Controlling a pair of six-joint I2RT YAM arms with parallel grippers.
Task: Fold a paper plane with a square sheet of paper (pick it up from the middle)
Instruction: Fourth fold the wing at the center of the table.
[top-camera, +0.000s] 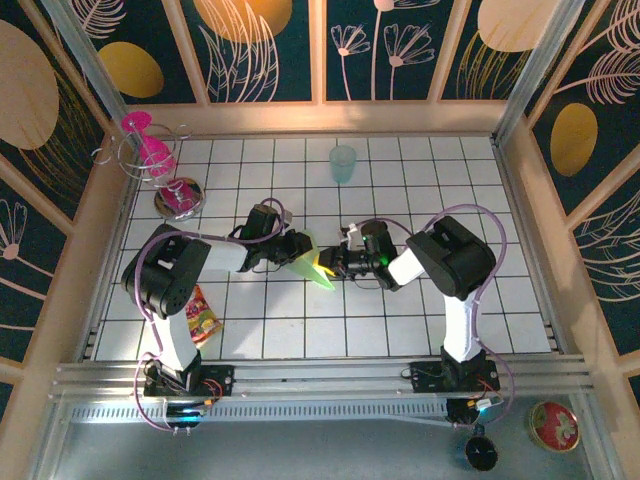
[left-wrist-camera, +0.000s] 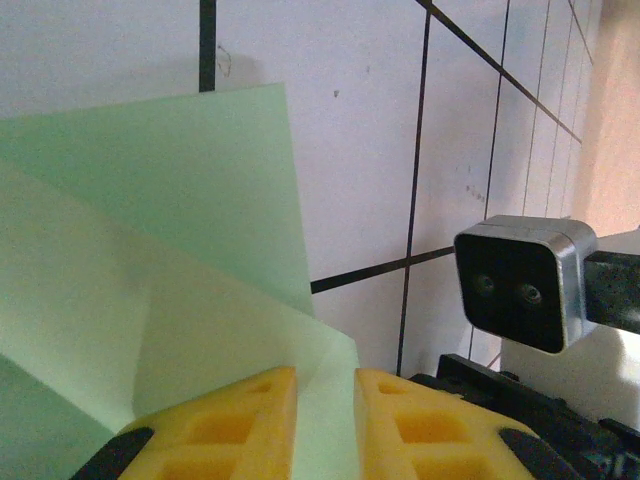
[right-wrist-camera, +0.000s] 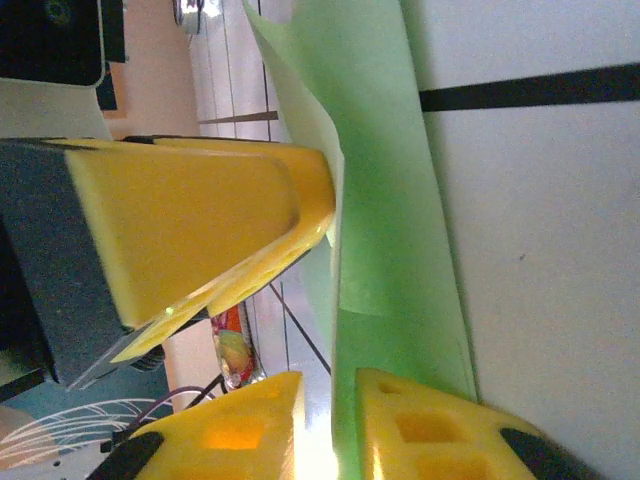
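Note:
The paper plane (top-camera: 318, 268) is a light green pointed fold held off the tiles at the table's middle, between my two grippers. My left gripper (top-camera: 299, 249) comes in from the left. In the left wrist view its yellow fingers (left-wrist-camera: 240, 420) are slightly open at the paper (left-wrist-camera: 150, 230), which shows in the narrow slot between them (left-wrist-camera: 325, 376). My right gripper (top-camera: 338, 263) faces it from the right. In the right wrist view it (right-wrist-camera: 330, 378) stands slightly open, and the paper's edge (right-wrist-camera: 390, 200) runs between its fingers, against the right one. The left gripper's tip (right-wrist-camera: 328, 222) is at the paper.
A translucent teal cup (top-camera: 343, 163) stands at the back centre. A pink glass in a wire rack (top-camera: 150, 150) and a round metal dish (top-camera: 178, 197) sit at the back left. A snack packet (top-camera: 203, 318) lies beside the left arm's base. Wooden walls border the tiled table (top-camera: 480, 300).

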